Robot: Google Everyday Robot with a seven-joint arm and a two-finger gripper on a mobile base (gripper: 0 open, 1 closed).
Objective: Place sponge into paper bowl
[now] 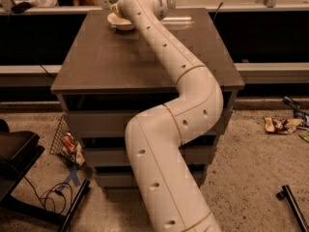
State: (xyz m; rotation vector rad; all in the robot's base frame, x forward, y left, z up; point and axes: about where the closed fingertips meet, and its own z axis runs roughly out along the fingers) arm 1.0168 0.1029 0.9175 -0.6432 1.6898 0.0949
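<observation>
The off-white paper bowl (117, 22) sits at the far edge of the brown table (111, 62), left of centre. My white arm reaches across the table, and its wrist (137, 4) hangs right over the bowl. The gripper (115, 8) is at the wrist's left end, just above the bowl's rim, and is mostly hidden behind the wrist. A small pale yellow patch (113, 6) shows at the gripper's tip. I cannot tell whether it is the sponge. What may be the sponge's green top shows just above it.
The table is a tall drawer unit on a speckled floor. A wire basket with wrappers (67, 144) leans at its lower left, next to a black stand and cables (29, 178). Litter (282, 124) lies on the floor at right. A railing runs behind the table.
</observation>
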